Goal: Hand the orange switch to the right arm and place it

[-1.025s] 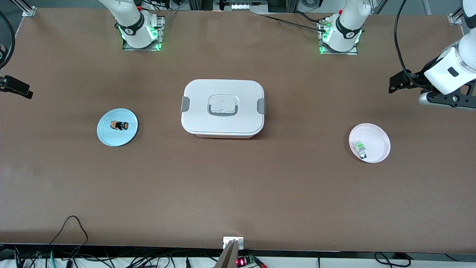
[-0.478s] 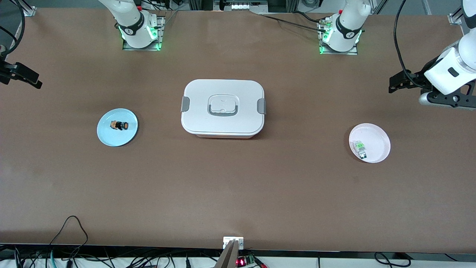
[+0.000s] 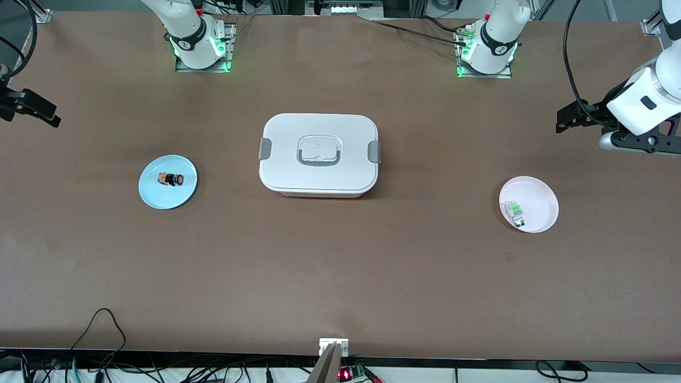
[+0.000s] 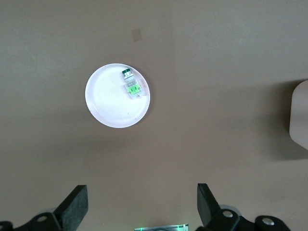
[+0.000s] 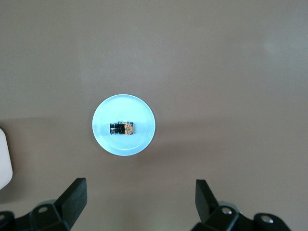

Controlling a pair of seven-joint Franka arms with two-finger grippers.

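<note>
The tiny, hard black-and-orange switch (image 3: pixel 171 179) on the round blue plate (image 3: pixel 154 194) looks light; both end effectors, left (image 4: pixel 139 204) and right (image 5: pixel 139 202), gape wide, so pinch its flat sides.

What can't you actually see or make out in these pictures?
- Inside of the white lidded plastic box: its lid hides it in the front view.
- Right hand: cut off by the front view's edge.
- Small orange-and-black switch on the round blue plate: too small for detail.
- Small green-and-clear component on the round white plate: markings too small.
</note>
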